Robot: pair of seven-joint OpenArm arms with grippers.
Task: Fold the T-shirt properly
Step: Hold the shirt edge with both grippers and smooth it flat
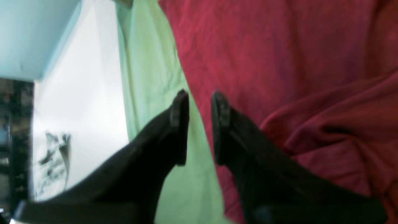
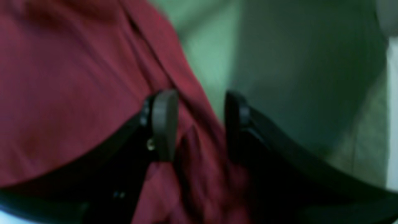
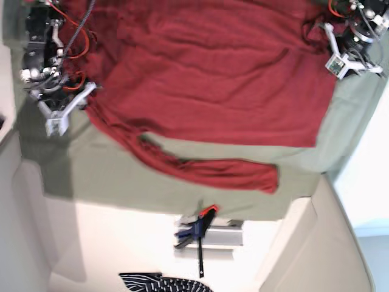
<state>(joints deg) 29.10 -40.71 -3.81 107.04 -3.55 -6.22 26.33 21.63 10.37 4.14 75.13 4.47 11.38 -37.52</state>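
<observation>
A green cloth (image 3: 121,176) is draping the white table (image 3: 121,237); the wrinkled red T-shirt (image 3: 206,67) is lying spread; left gripper (image 1: 200,124) and right gripper (image 2: 199,124) are gaping, jaws released.

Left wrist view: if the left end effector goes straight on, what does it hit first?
Most likely the edge of the red T-shirt, where it lies on the green cloth. The open left end effector straddles that border; depth is unclear, so it might touch cloth first.
</observation>
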